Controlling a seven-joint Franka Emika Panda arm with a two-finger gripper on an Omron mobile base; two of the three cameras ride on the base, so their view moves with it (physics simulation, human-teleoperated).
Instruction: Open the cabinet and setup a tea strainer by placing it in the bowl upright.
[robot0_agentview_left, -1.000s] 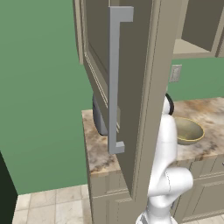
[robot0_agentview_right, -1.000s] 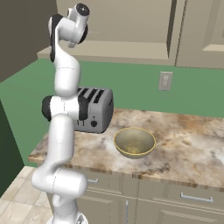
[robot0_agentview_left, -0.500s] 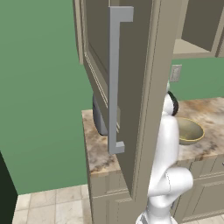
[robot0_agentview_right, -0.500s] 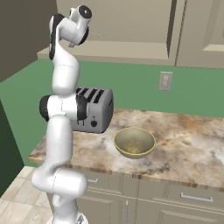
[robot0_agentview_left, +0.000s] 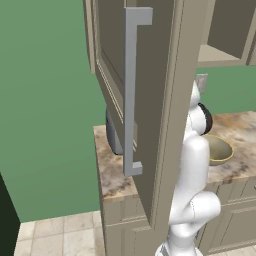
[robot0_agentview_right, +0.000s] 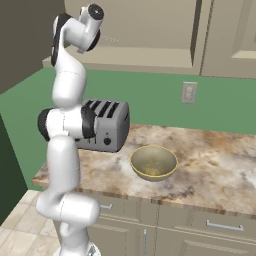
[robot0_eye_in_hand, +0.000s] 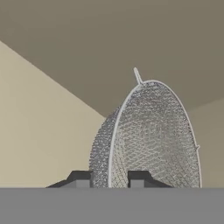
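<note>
The cabinet door (robot0_agentview_left: 155, 100) stands swung open, its long grey bar handle (robot0_agentview_left: 131, 90) facing me. In the hand view the grey mesh tea strainer (robot0_eye_in_hand: 153, 135) stands on edge inside the cabinet, against beige walls. My gripper (robot0_eye_in_hand: 109, 179) is shut on the strainer's rim, one fingertip on each side of it. The arm reaches up to the cabinet shelf (robot0_agentview_right: 150, 57) in the right base view. Below on the counter sits the olive-tan bowl (robot0_agentview_right: 153, 162), upright with nothing in it, also seen past the arm (robot0_agentview_left: 222, 150).
A grey toaster (robot0_agentview_right: 106, 125) stands on the marble counter (robot0_agentview_right: 215, 165) left of the bowl, close behind the arm's elbow. The open door (robot0_agentview_left: 150, 165) hangs over the counter's left end. A wall outlet (robot0_agentview_right: 188, 92) is behind the bowl. Drawer fronts (robot0_agentview_right: 220, 227) run below.
The hand at the top of the arm is about where it was; the elbow has swung slightly left. The grip, bowl and door have not changed.
</note>
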